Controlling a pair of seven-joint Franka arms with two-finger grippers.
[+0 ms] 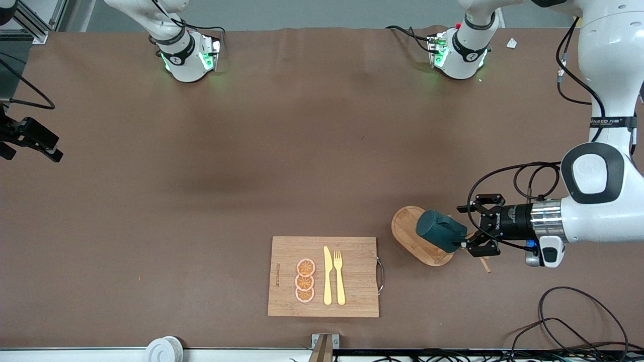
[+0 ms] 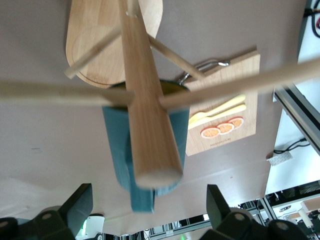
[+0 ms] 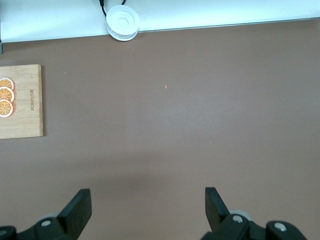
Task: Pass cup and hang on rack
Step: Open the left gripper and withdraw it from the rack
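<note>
At the left arm's end of the table, beside the cutting board (image 1: 323, 276), stands the rack (image 1: 408, 229), its oval bamboo base flat on the brown table cover (image 1: 201, 201). The cup (image 1: 441, 231) hangs over that base, tipped on its side, dark teal body toward the front camera's view. In the left wrist view the cup (image 2: 120, 150) sits against the rack's central post (image 2: 147, 110), under the thin pegs that cross the picture; its handle side points toward the camera.

Left gripper (image 1: 473, 230): level with the cup, just beside it, over the table at the rack's edge. Fingers spread wide. In the left wrist view both fingertips (image 2: 80, 202) show well apart, one to each side of the cup, with a gap between each pad and the teal wall. Nothing is clamped. From the front view the lower finger looks close to the cup's end; whether it touches cannot be told.

Right gripper (image 3: 148, 206): the right wrist view and the front view show it, fingers parted over bare table cover, holding nothing. This arm waits.

On the cutting board: three orange slices (image 1: 305, 280) in a row, a yellow knife (image 1: 327, 275) and a yellow fork (image 1: 339, 276) side by side. A white roll (image 1: 164, 349) lies at the table edge nearest the front camera.
</note>
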